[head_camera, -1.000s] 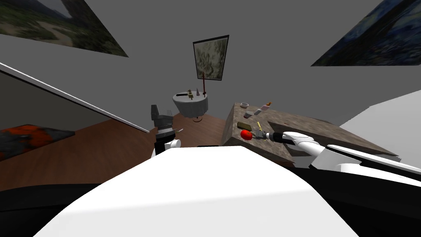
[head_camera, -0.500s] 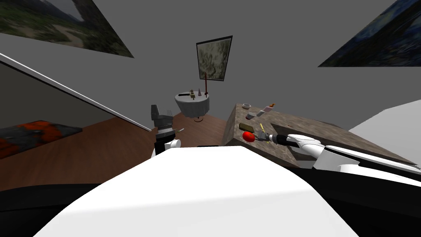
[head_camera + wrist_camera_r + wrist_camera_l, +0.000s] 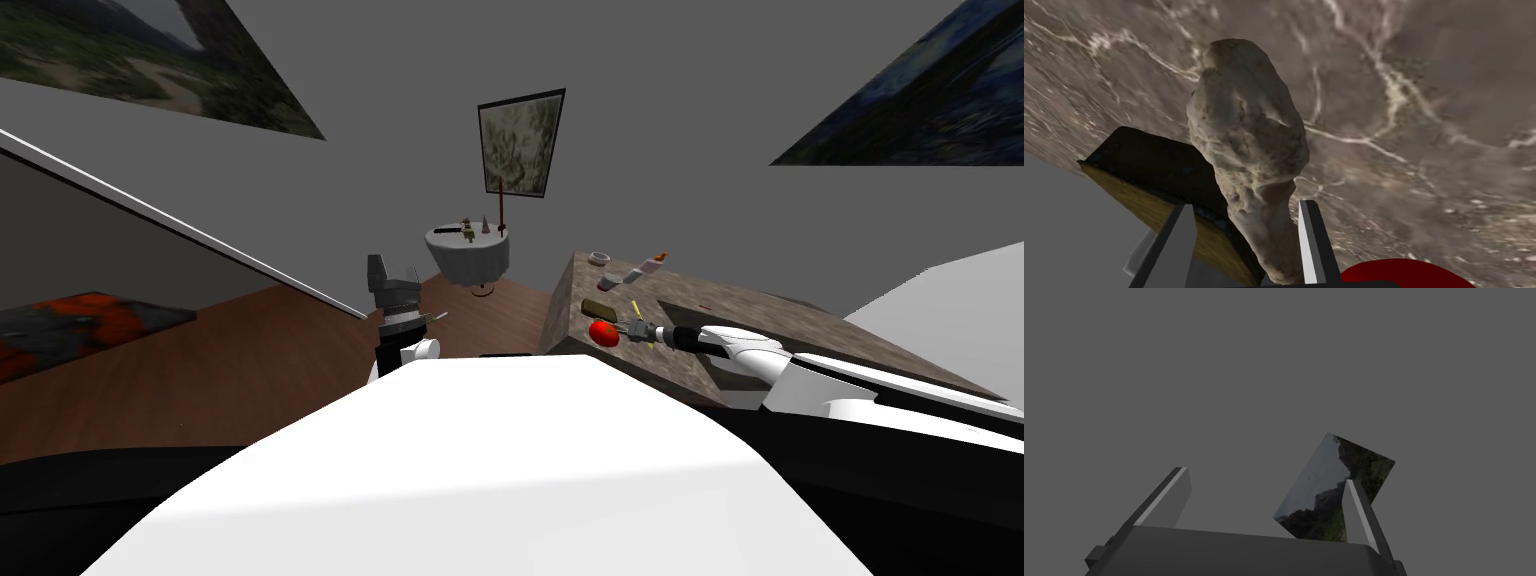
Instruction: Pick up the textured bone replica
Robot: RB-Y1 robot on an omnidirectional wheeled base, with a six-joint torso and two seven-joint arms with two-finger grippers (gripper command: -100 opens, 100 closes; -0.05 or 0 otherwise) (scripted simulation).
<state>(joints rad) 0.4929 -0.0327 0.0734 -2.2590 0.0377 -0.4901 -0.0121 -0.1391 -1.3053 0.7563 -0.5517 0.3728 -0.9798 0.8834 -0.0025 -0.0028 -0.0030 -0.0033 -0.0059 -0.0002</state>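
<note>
Looking down from my head, I am reaching my right hand (image 3: pixel 630 328) across the near left end of the stone counter (image 3: pixel 760 310). It is sitting just right of a red ball (image 3: pixel 602 332) and near a dark flat box (image 3: pixel 597 308). A bowl (image 3: pixel 599 257) and a cup (image 3: pixel 610 281) are standing at the far end, and I cannot tell what either is holding. My left hand (image 3: pixel 396 276) is hanging raised over the floor, well apart from the counter.

At my left wrist, the fingers are standing wide apart with nothing between them.

At my right wrist, the bone (image 3: pixel 1249 150) is lying on the counter between my fingers, its narrow shaft nearest my palm and its knobby end pointing away. The hand is apart, not clamped. One finger (image 3: pixel 1311 240) is touching the shaft, and the other is showing a gap.

The box is lying touching or just beside the bone. I judge that the free finger may be catching the box's edge. An off-centre squeeze may be twisting the lumpy shaft out of my grip.
</note>
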